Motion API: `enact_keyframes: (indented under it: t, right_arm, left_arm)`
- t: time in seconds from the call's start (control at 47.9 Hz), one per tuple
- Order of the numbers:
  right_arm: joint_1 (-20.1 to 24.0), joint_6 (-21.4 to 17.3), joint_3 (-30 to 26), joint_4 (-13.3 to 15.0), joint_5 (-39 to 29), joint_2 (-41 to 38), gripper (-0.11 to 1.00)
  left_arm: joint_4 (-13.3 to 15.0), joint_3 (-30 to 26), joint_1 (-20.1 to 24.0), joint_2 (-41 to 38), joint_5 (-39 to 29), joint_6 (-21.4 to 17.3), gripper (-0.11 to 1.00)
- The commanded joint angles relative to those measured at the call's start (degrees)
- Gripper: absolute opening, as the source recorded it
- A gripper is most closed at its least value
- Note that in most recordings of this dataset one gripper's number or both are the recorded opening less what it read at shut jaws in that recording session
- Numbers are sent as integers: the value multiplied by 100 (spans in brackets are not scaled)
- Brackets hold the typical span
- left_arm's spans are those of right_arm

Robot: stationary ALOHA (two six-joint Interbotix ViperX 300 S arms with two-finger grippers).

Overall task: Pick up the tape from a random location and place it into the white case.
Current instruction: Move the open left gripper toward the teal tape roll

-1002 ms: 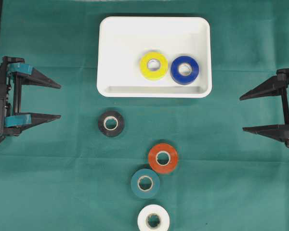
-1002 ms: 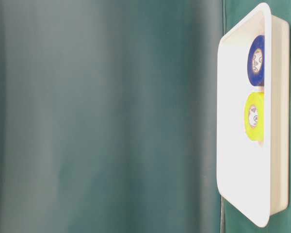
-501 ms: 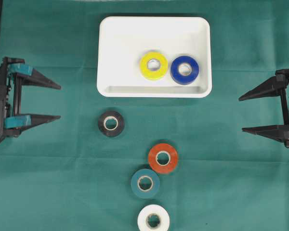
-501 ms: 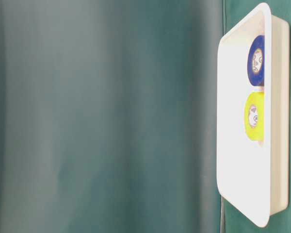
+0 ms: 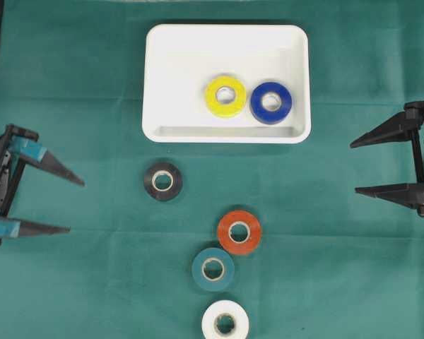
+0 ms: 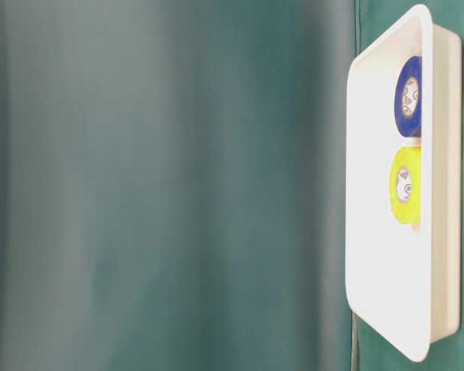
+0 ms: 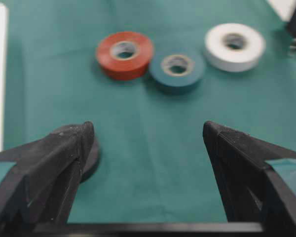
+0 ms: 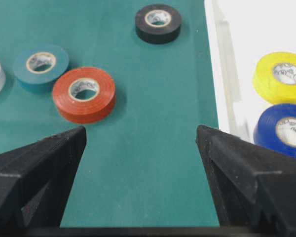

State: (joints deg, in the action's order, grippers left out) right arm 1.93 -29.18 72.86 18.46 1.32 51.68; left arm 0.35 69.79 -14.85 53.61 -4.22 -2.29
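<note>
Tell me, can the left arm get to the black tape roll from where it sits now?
Probably yes. The left end effector is open, and only bare green cloth lies between it and the black tape roll.

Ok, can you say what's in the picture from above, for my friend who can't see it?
A white case on a green cloth holds a yellow tape and a blue tape. Below it lie black, orange, teal and white tapes. The open left gripper and right gripper wait at the sides.
</note>
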Motion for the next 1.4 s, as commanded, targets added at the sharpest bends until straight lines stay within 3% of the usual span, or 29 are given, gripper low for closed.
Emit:
enact_keyframes:
  t: [0.0,0.313,0.584,1.378]
  right_arm:
    - [-18,18,-167,0,26,-18,87]
    - [-18,18,-193,0,18,-18,87]
    - [-18,35,-220,18,18,-26,87]
    - [-18,88,-220,53,9,-44,87]
  left_arm:
    - [9,-97,-44,-18,53,0,91]
    - [9,-132,-44,-158,334,9,91]
    - [9,-545,-167,-914,633,-9,91]
    - [9,-3067,-149,-3788,466,-9,91]
